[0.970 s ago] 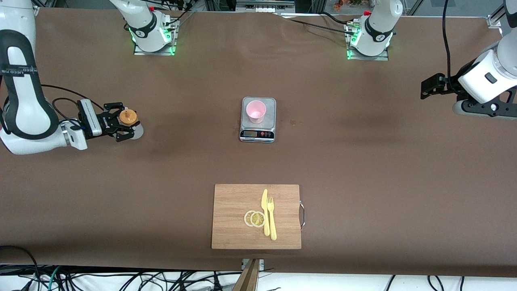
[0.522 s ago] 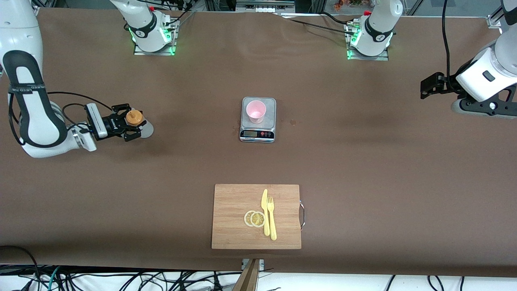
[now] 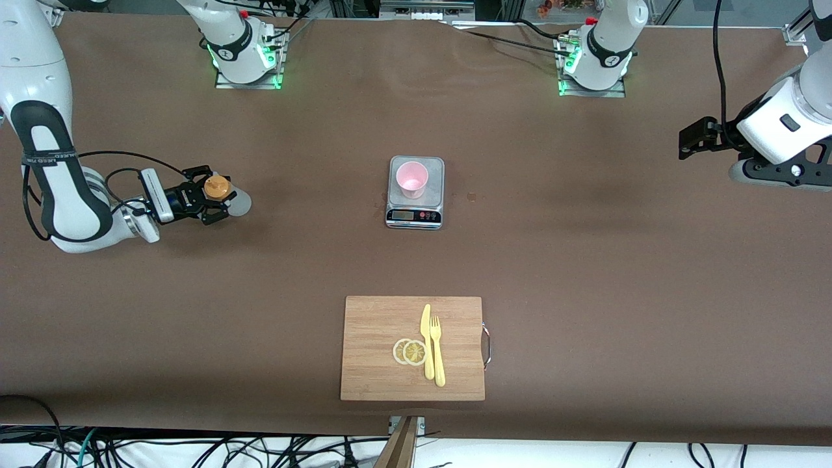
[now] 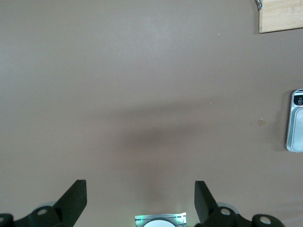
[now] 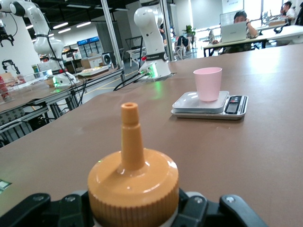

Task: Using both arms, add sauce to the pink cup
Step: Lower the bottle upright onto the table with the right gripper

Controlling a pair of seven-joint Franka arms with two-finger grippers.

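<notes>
Surroundings: a scale stood mid-desk, toward the left arm's end from the right end effector, with bare brown desk between them and nothing in the way; a wooden cutting board lay nearer the front camera than the scale, carrying two lemon slices, a yellow knife and a yellow fork side by side.
Pink cup: the pink cup stood upright on the scale's platform, well apart from both end effectors (the right wrist view showed it past the bottle's nozzle).
Right end effector: the right end effector was clenched around the sauce just under its orange cap, the bottle close to upright, over the desk toward the right arm's end.
Left end effector: the left end effector hung over the left arm's end of the desk, well apart from the scale, released, its two fingers spread wide with nothing between them; this arm waited.
Change since a second ago: the right end effector and the sauce had shifted slightly toward the scale, and the right arm's elbow had swung in toward it; the left end effector, cup, scale and board looked unmoved.
</notes>
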